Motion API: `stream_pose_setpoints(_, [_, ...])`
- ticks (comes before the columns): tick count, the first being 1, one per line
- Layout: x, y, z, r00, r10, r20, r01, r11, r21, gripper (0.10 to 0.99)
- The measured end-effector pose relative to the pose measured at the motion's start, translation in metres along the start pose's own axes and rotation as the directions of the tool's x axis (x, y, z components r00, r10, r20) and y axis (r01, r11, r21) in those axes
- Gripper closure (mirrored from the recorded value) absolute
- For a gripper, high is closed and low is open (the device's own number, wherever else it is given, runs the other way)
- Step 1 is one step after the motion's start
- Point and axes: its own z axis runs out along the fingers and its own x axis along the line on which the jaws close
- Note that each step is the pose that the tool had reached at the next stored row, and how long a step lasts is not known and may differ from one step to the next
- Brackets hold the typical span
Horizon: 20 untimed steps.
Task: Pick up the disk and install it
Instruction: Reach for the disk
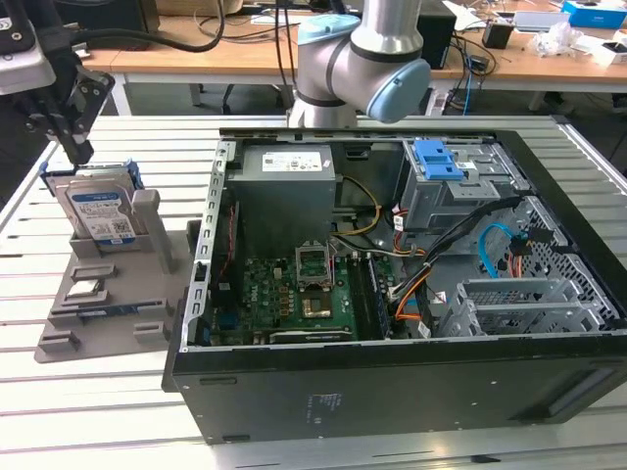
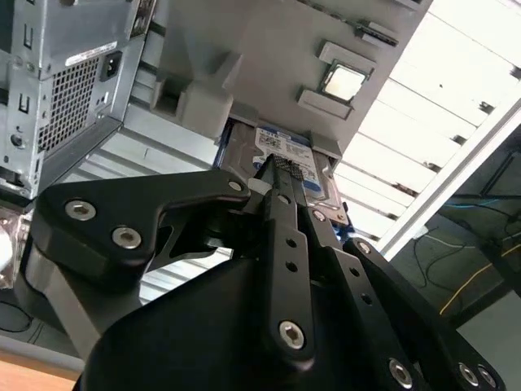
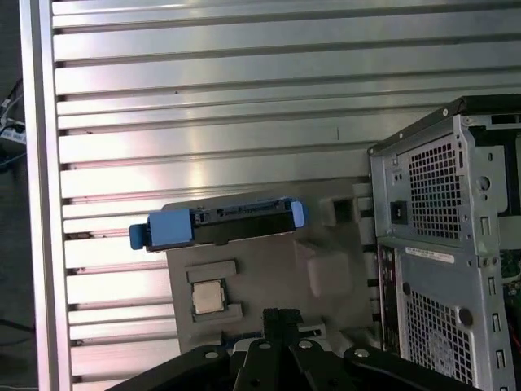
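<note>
I have the hand (image 1: 78,147) high at the exterior view's left, just above and slightly behind the disk (image 1: 98,208) and not touching it. Both wrist views show its fingers (image 3: 272,319) drawn together with nothing between them, so it is carrying nothing.

The disk stands upright on its edge in a slot of the grey plastic stand (image 1: 98,294). The stand sits on the slatted metal desk (image 1: 88,411), beside the open computer case (image 1: 392,392) at the exterior view's left. In the first wrist view I see the disk (image 3: 236,221) edge-on, with its blue rails at both ends. In the second wrist view the fingertips point almost straight at its labelled face (image 2: 281,147).

I judge this to be the approach for the pick, with nothing installed yet. The blue-tabbed drive cage (image 1: 441,181) is well apart, inside the case.

To do this step well, I'd spread the fingers before descending. I'd centre them over the top edge so the pads close on the two flat faces rather than on the rails. I'd also keep the wrist square to the slot, because a tilted grip could jam the disk against the stand's walls.
</note>
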Motion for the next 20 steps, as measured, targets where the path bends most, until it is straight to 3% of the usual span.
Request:
stream_pose_setpoints(5, [0.0175, 0.0021, 0.005, 1.0, 0.0, 0.0, 0.0, 1.0, 0.0, 0.98])
stream_pose_setpoints(8, [0.0391, 0.0056, 0.0109, 1.0, 0.0, 0.0001, 0.0, 1.0, 0.0, 0.98])
stream_pose_setpoints(12, [0.0532, 0.009, 0.0173, 1.0, 0.0, 0.0001, 0.0, 1.0, 0.0, 0.98])
stream_pose_setpoints(20, [0.0561, 0.0099, 0.0189, 1.0, 0.0, 0.0, 0.0, 1.0, 0.0, 0.98])
